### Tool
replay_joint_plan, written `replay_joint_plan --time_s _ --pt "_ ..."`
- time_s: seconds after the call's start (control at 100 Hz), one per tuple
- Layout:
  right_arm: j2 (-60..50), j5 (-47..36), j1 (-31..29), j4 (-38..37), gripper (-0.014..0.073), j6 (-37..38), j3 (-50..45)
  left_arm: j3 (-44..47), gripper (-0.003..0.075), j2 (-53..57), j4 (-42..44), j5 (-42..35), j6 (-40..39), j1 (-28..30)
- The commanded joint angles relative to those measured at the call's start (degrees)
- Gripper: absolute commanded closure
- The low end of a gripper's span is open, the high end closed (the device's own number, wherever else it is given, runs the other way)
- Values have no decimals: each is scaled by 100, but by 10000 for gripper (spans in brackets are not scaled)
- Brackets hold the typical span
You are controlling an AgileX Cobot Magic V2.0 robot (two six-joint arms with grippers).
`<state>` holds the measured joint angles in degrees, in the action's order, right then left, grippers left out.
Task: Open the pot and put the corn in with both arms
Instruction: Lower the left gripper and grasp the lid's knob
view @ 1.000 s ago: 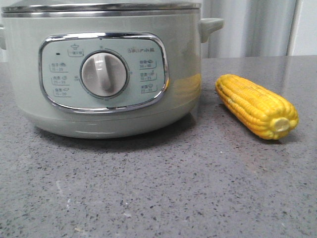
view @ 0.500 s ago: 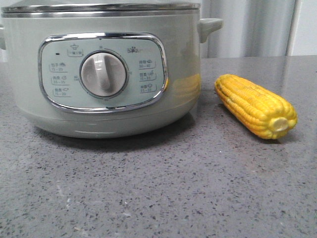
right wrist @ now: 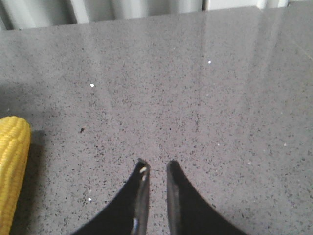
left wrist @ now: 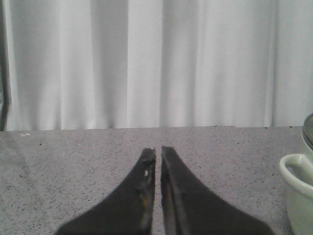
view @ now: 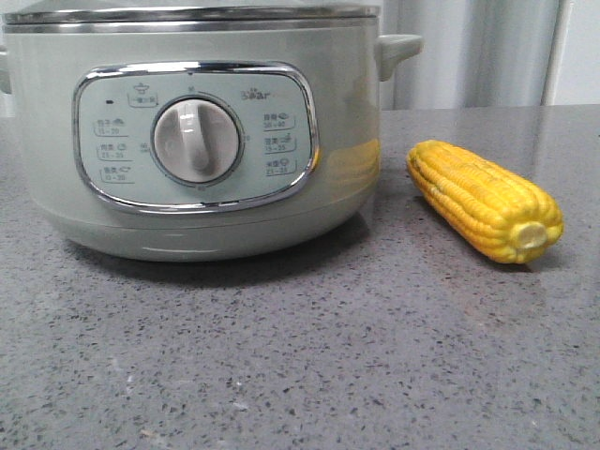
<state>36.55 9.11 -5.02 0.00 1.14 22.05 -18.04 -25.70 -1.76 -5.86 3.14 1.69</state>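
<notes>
The sage-green pot [view: 197, 141] stands upright, lid on, dial facing front. The yellow corn [view: 486, 200] lies just right of the pot, stub end frontward.

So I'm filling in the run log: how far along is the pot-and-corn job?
Nothing looks done yet. The pot seems to have its lid on, and the corn lies on the table beside it. Nothing is in hand: the left gripper and right gripper are nearly shut and empty. Opening the pot and loading the corn both remain.
</notes>
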Motion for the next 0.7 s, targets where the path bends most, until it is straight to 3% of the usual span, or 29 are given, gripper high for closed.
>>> replay_joint_plan --time_s 0.0,0.07,0.24,0.31,0.46,0.69 --pt "91 -359 -31 0 579 -57 215 -221 730 -110 -30 -519 -28 -33" --pt "103 -359 -31 0 579 -57 215 -221 675 -115 -30 -519 -28 -33" --pt "103 -426 -31 0 579 -57 215 -221 423 -154 -30 -659 -39 -33" --pt "103 -439 -31 0 579 -57 215 -221 356 -154 -37 -746 -49 -33" --pt "103 -439 -31 0 579 -57 215 -259 342 -154 -37 -1035 -49 -275" --pt "103 -449 -31 0 579 -36 215 -672 342 -470 -37 -1088 -49 -1279"
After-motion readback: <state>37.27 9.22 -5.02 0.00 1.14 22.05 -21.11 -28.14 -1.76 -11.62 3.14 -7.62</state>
